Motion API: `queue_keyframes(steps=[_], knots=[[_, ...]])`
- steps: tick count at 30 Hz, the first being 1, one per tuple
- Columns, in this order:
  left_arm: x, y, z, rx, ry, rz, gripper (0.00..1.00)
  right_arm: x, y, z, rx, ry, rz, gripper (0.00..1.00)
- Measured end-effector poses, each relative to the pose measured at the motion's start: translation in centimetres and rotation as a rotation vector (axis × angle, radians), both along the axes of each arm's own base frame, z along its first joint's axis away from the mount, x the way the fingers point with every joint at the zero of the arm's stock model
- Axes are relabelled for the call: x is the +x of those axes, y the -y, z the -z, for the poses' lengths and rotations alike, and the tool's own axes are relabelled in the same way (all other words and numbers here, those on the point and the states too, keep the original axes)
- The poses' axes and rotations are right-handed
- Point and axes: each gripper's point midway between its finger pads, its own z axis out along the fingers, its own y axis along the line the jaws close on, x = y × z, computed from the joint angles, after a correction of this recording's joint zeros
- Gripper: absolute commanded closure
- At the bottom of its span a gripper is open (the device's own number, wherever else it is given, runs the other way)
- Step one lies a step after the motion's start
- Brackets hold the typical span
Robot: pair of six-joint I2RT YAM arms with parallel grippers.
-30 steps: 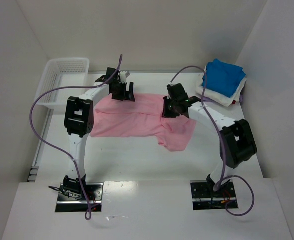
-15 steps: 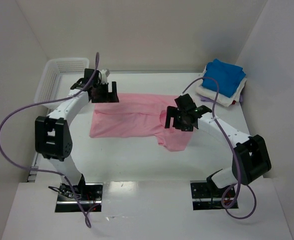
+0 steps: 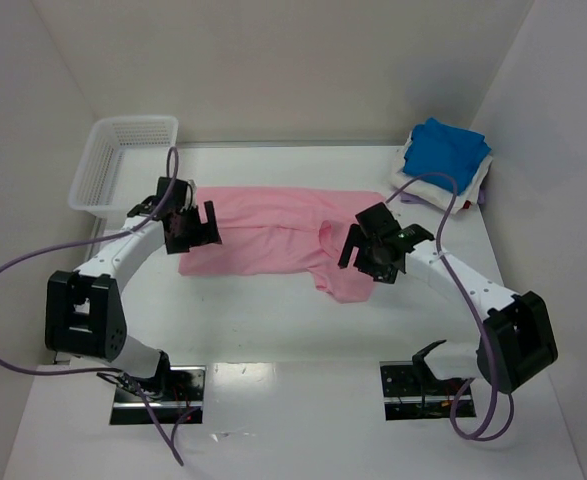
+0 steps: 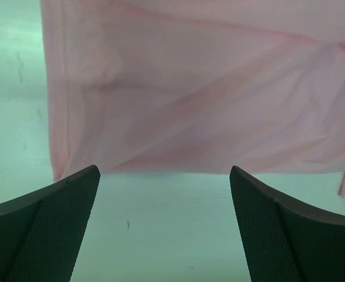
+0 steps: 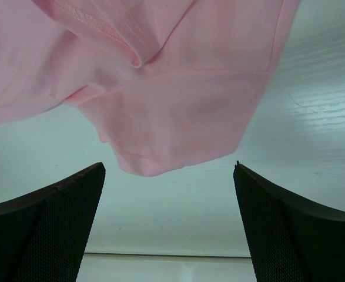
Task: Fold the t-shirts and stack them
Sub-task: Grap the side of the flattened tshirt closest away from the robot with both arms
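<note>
A light pink t-shirt (image 3: 268,228) lies spread across the middle of the table, a sleeve hanging toward the near right. A bright blue t-shirt (image 3: 451,152) lies folded on a white t-shirt (image 3: 425,190) at the back right. My left gripper (image 3: 188,228) hovers at the pink shirt's left edge, open and empty. In the left wrist view the pink t-shirt (image 4: 190,88) fills the top, beyond the left gripper (image 4: 164,176). My right gripper (image 3: 373,250) stands open over the sleeve. The right wrist view shows the pink sleeve (image 5: 178,123) ahead of the right gripper (image 5: 169,176).
A white mesh basket (image 3: 123,160) stands at the back left. White walls close in the table on the left, back and right. Purple cables loop from both arms over the table's near side.
Both arms have drawn back toward the near side, still over the pink t-shirt. The right gripper has opened and let go of the cloth. The shirt's far edge now lies flat.
</note>
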Motion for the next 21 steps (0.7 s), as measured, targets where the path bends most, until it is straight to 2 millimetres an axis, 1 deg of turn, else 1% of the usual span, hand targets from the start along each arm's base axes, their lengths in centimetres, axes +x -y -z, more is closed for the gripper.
queue_keyframes(steps=[1,3,5,9,12,16,21], knots=[[-1.3,-1.1,0.7,-0.003,-0.035,-0.051,0.01,0.0,-0.1,-0.1,0.006,0.004,0.007,0.05],[-1.5,-1.5,0.7,-0.005,-0.036,-0.071,0.01,-0.1,-0.1,-0.3,0.017,0.008,0.027,0.04],[-1.5,-2.3,0.3,-0.005,-0.026,-0.105,0.01,-0.2,0.0,-0.2,0.018,0.006,0.041,0.04],[-1.6,-3.7,0.3,0.003,-0.021,-0.15,0.01,-0.6,0.4,0.8,0.004,-0.019,0.063,0.04],[-2.0,-4.4,0.8,0.007,-0.038,-0.17,0.01,-0.8,0.7,2.2,-0.011,-0.07,0.079,0.04],[-2.2,-5.1,0.9,0.011,-0.047,-0.184,0.01,-1.1,1.4,4.3,-0.047,-0.151,0.099,0.04],[-2.3,-6.0,0.9,-0.018,-0.053,-0.209,0.01,-2.1,1.8,5.6,-0.058,-0.201,0.125,0.1]])
